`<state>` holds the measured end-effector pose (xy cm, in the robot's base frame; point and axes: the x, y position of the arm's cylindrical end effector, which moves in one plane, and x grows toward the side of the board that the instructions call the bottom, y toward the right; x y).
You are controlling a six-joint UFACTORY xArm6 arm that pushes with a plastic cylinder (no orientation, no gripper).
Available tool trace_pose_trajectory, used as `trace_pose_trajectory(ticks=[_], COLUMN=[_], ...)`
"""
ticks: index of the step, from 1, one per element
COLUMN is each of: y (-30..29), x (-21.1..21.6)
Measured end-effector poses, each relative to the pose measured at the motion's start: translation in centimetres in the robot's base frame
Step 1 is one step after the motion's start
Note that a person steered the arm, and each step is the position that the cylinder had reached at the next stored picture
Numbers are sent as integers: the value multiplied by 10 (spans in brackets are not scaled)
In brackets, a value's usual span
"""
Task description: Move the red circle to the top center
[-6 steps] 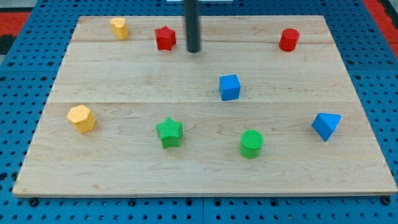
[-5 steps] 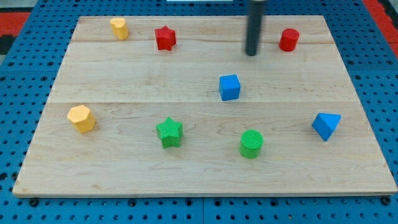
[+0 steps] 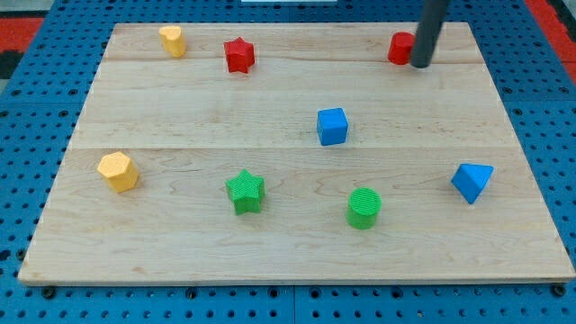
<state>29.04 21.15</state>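
The red circle (image 3: pixel 400 48) stands near the top edge of the wooden board (image 3: pixel 180 243), right of centre. My tip (image 3: pixel 419 64) is right against its right side, and the rod covers part of it. A red star (image 3: pixel 238 55) sits at the top, left of centre.
A yellow block (image 3: pixel 173 40) is at the top left and a yellow hexagon (image 3: pixel 118 171) at the left. A blue cube (image 3: pixel 331 126) is in the middle. A green star (image 3: pixel 245 191), a green circle (image 3: pixel 364 208) and a blue triangle (image 3: pixel 472 181) lie lower down.
My tip has swept from beside the red star to the right, past the red circle, to its right side. The red circle has shifted a little to the left and up.
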Motion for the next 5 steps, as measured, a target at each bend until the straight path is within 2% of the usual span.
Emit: trace_pose_trajectory(ticks=[1, 3, 5], y=[30, -88, -126], x=[-16, -36, -42])
